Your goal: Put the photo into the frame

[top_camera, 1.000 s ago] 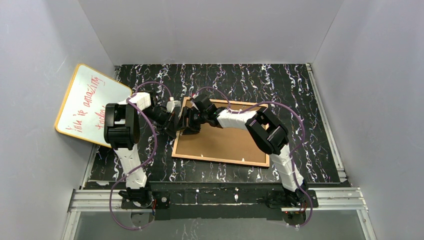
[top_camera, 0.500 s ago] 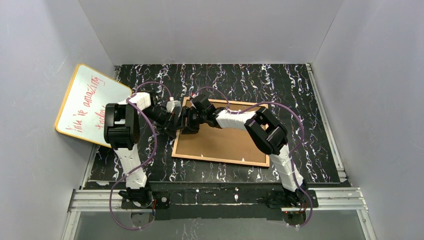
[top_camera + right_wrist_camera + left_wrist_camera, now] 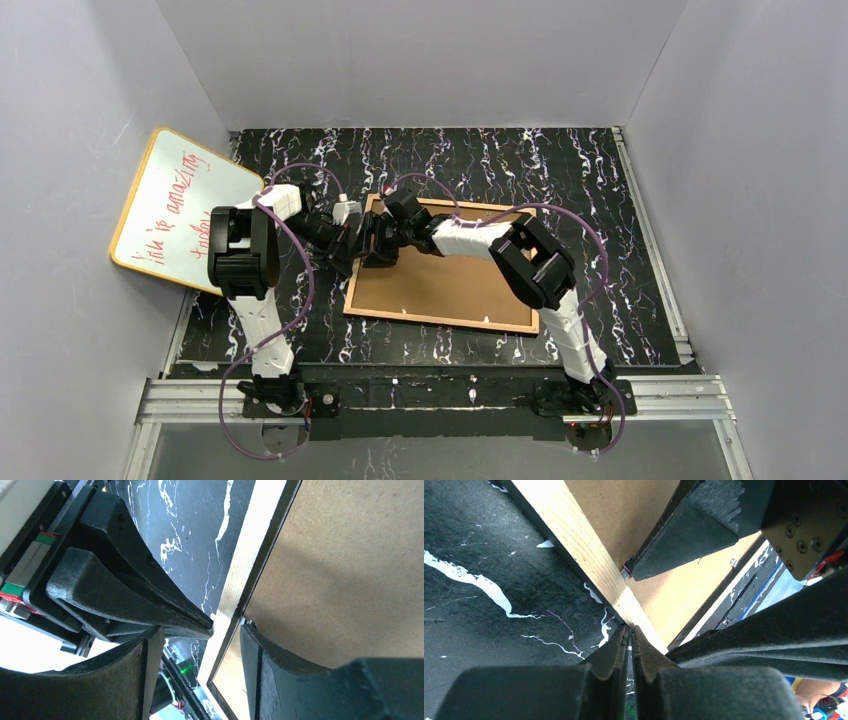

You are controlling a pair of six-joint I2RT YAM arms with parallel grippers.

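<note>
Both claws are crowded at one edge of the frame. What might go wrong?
The shut left gripper sits right against the open right gripper, so they might bump. Pushing on the frame could slide it sideways. The right gripper, working beside the small metal clip, might slip and scrape the backing board.

At centre-left of the top view both grippers crowd one spot on the left rail of the frame. The left gripper, fingers pressed together, meets the rail from outside. The right gripper, jaws apart, straddles the same rail, and no gap shows between the two. The whiteboard leaning at the left wall narrows that side. Open room lies over the table along its upper strip and right side.
</note>
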